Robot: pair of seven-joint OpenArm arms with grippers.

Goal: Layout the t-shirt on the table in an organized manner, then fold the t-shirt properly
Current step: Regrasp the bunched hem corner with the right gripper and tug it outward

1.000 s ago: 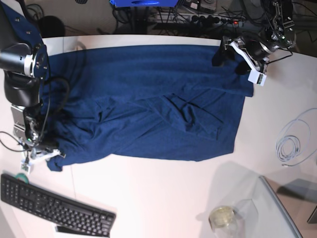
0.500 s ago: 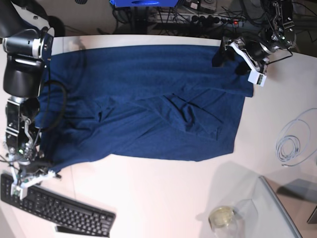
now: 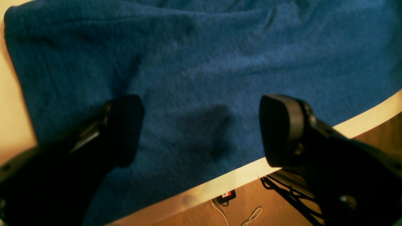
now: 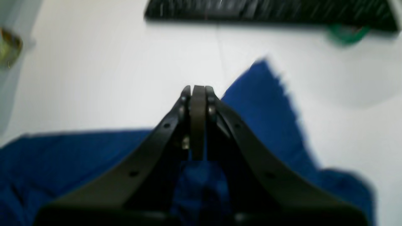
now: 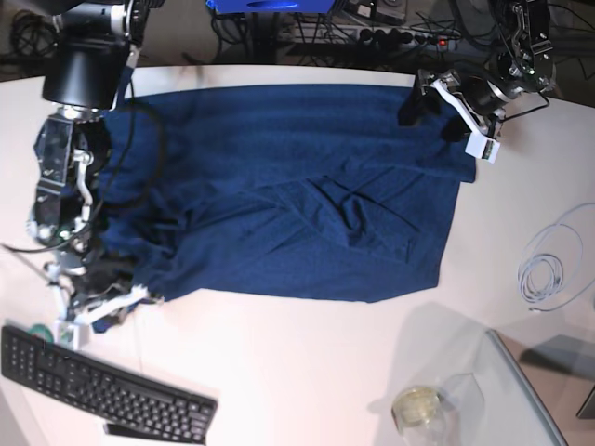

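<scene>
Left wrist view: left gripper (image 3: 201, 130) spread wide above the shirt (image 3: 201, 62) by the table (image 3: 238, 174) edge.

Right wrist view: right gripper (image 4: 198, 94) pinched closed over a shirt corner, keyboard (image 4: 267, 12) beyond.

Base view: shirt spread across the table's far half, rumpled mid-cloth; cable (image 5: 548, 265) at the right edge.
</scene>
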